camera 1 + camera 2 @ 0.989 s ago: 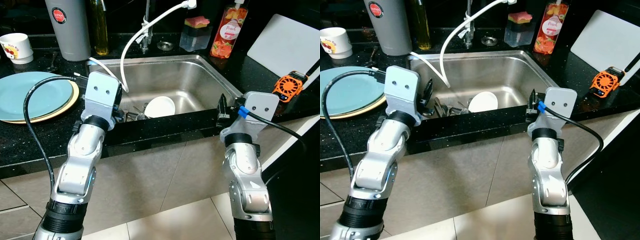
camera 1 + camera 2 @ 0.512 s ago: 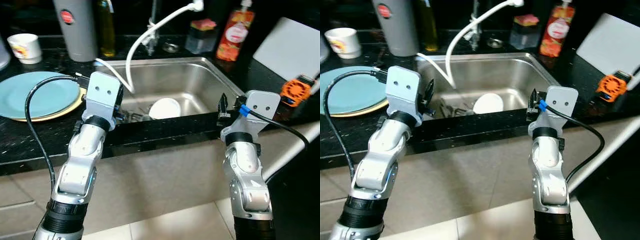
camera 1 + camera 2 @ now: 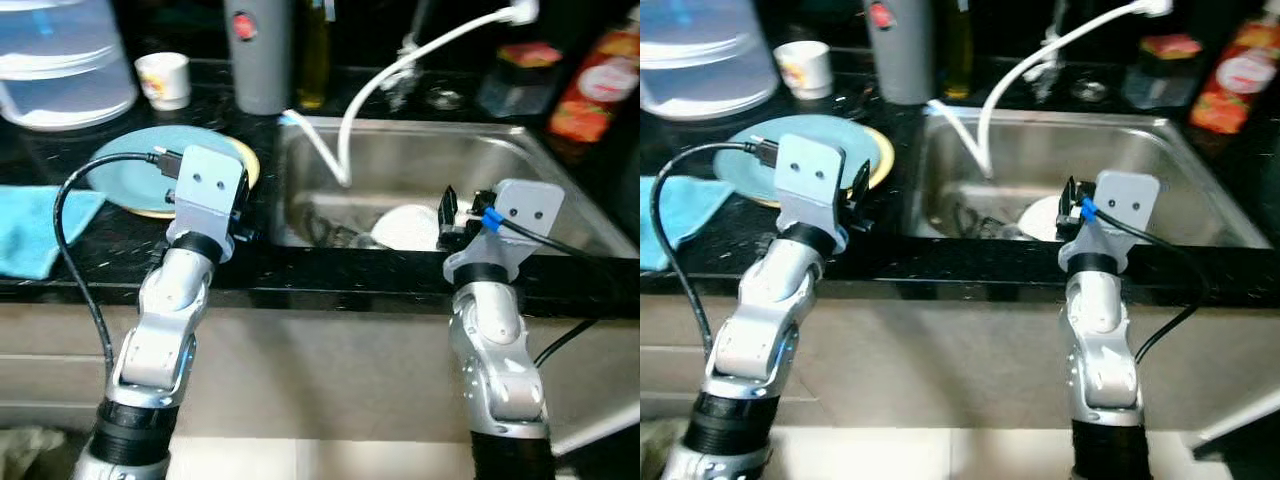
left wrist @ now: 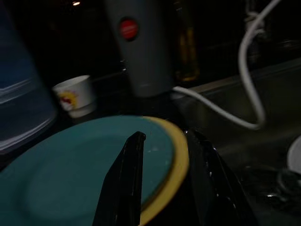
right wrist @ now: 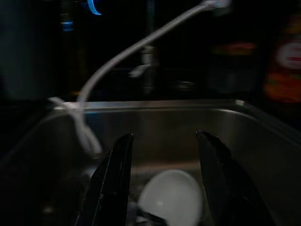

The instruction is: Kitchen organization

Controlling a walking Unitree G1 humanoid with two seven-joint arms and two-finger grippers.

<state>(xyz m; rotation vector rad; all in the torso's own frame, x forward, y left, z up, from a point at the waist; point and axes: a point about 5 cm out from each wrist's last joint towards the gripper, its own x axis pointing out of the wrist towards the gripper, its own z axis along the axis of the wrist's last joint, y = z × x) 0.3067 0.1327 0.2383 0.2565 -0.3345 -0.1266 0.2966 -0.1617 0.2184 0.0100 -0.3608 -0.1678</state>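
A blue plate lies stacked on a yellow plate on the black counter, left of the steel sink. My left gripper hovers open just in front of the plates' near edge, with nothing between its fingers. Inside the sink lies a white bowl next to some dark cutlery. At the sink's front rim my right gripper is open and empty, pointing at the white bowl.
A white hose curves from the tap into the sink. At the back stand a grey flask, an oil bottle, a white cup and a clear plastic container. A blue cloth lies far left.
The whole picture has slid to the right, so the camera has swung left; the cloth and container came into view. Both arms have swung along with it, fingers still apart.
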